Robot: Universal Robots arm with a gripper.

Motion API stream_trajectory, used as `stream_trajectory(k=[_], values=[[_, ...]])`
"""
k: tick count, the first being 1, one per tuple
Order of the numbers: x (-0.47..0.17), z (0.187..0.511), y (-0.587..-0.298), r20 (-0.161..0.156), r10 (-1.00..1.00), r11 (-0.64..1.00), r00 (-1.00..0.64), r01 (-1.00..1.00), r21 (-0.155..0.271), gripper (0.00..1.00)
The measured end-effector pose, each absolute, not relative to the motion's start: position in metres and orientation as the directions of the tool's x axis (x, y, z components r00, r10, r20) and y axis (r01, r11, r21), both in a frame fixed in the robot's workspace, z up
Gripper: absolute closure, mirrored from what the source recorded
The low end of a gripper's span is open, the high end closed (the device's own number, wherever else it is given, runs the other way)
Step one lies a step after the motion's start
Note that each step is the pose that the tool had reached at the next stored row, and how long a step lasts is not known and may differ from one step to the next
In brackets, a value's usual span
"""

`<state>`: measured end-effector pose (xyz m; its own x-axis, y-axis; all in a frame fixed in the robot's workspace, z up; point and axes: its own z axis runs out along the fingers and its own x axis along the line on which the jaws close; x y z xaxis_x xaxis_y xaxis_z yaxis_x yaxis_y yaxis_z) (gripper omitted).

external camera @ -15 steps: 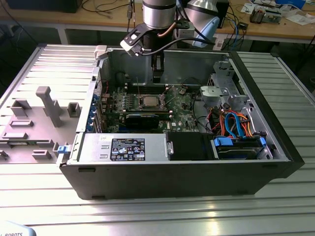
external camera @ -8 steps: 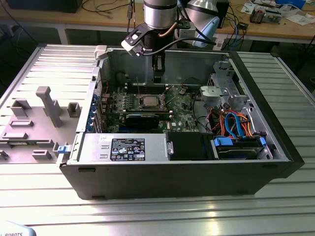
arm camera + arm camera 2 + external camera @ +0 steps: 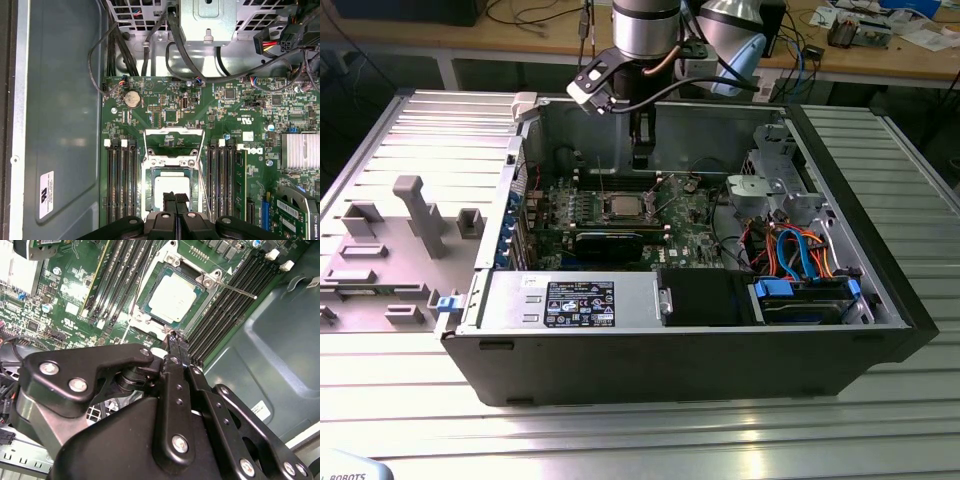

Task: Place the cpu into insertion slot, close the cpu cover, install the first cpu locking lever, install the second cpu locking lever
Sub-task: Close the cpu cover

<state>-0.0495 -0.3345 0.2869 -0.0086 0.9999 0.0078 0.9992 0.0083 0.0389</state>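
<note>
First wrist view: cpu (image 3: 172, 184) sits in insertion slot (image 3: 149, 192); cpu cover (image 3: 172, 161) looks open; locking levers (image 3: 201, 185) look unlatched; gripper (image 3: 176, 197) pressed together, empty.

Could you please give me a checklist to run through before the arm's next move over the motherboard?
1. cpu lying flat in place: ok.
2. cpu cover down over the cpu: not ok, it appears raised.
3. locking lever latched: not ok, it sticks out free.
4. gripper empty: ok, shut on nothing, well above the cpu.
5. gripper clear of the cpu: ok.
</note>
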Motion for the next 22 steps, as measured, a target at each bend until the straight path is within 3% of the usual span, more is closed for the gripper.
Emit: stream_trajectory(k=[22], values=[[-0.038, 0.287, -0.334, 0.008, 1.000, 0.008, -0.009, 0.999, 0.039, 0.88]])
